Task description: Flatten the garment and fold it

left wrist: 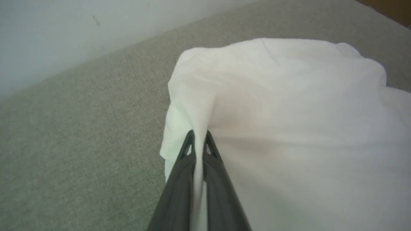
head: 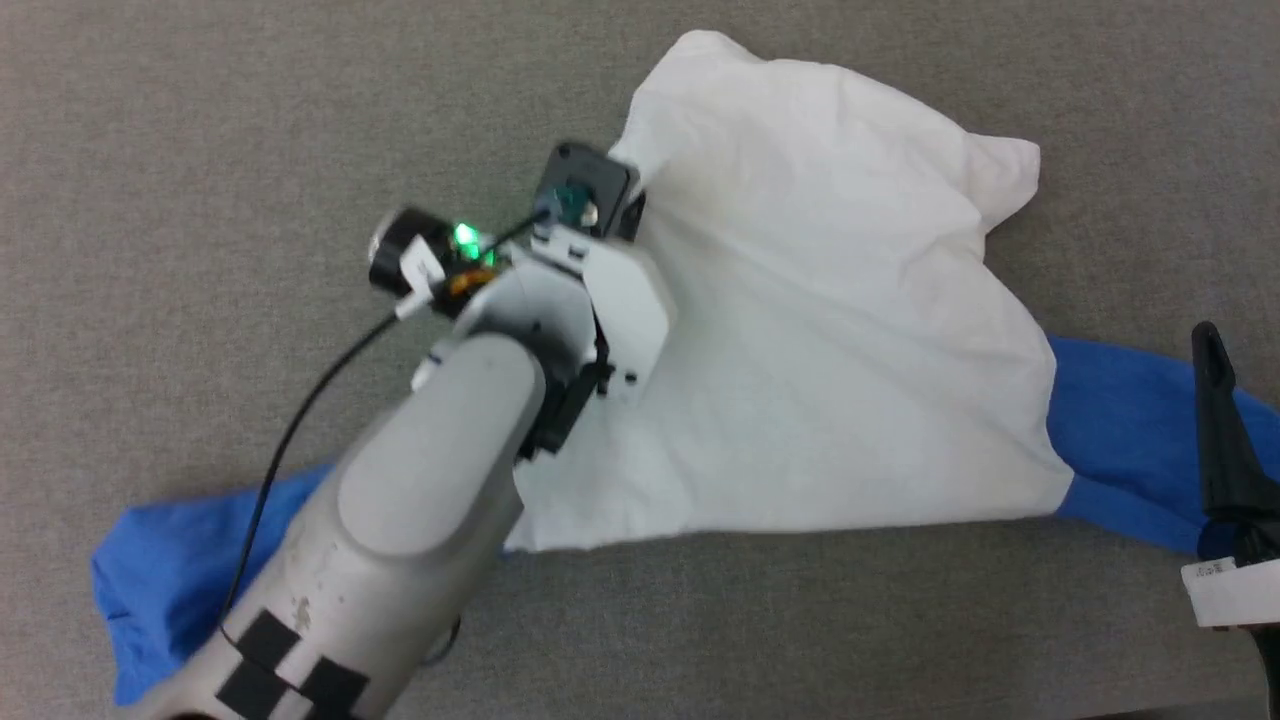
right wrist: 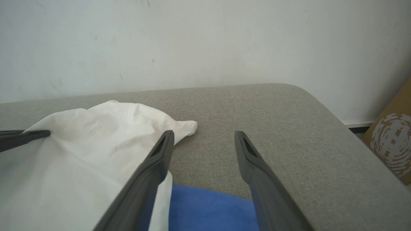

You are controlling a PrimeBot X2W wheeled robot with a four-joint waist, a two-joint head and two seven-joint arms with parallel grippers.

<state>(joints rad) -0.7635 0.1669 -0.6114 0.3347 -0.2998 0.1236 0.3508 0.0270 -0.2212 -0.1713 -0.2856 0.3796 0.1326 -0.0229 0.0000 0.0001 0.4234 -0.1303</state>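
Grey bench (head: 150, 150) bears the garment (head: 830, 350), its white edge pinched by the left gripper (left wrist: 199, 134), likely for spreading; the right gripper (right wrist: 204, 134) gapes empty.

So the left arm (head: 430, 500) sits right over the shirt (head: 820, 350) in the head view: where blue meets white on that side is covered, and the left pincer (left wrist: 199, 138) has its fingers tucked behind the wrist there. The right pincer (right wrist: 204, 138) is chopped off by that view's edge, one finger showing. The box (right wrist: 392, 144) runs off the right wrist view.
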